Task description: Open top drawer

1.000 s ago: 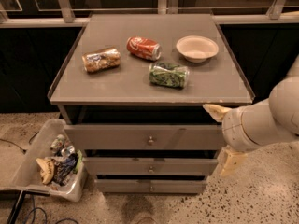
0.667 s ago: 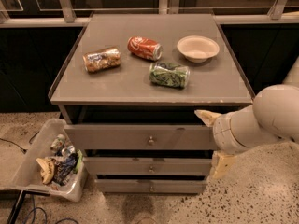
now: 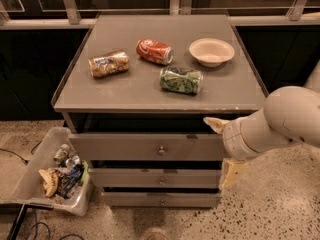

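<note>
Gripper [image 3: 216,152] now farther left, beside the top drawer's [image 3: 125,146] right end, fingers [image 3: 215,124] wide apart.

Cream pincer [image 3: 220,149] beside grey top drawer [image 3: 130,146], red can [image 3: 154,51], green can [image 3: 181,80]

No writing is legible from here, even on the red can [image 3: 154,51], the gripper [image 3: 224,148] hanging spread at the right end of the top drawer [image 3: 130,147]
</note>
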Robot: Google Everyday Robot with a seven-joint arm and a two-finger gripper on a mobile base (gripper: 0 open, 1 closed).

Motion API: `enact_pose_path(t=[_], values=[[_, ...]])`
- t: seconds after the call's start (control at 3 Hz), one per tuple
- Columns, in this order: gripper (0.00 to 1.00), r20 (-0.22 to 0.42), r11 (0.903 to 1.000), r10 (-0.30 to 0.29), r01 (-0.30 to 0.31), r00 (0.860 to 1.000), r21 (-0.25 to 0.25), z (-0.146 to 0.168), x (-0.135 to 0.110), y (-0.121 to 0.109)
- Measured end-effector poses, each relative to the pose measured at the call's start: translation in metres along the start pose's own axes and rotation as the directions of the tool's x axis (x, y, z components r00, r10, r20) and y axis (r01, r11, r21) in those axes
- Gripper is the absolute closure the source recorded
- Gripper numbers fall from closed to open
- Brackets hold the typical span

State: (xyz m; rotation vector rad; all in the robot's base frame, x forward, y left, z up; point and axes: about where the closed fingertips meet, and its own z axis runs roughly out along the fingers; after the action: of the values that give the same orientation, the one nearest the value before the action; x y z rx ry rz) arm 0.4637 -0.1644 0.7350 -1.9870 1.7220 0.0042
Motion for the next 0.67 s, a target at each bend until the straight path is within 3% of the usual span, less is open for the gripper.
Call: enact_pose_path(t=[0.33, 0.67], values=[[0.00, 0.058, 0.9974, 0.062, -0.060, 0.996, -0.041, 0.019, 0.009, -0.010], [0.00, 0.069, 0.9886, 0.136, -0.131, 0.988, -0.074, 0.040, 0.022, -0.010]])
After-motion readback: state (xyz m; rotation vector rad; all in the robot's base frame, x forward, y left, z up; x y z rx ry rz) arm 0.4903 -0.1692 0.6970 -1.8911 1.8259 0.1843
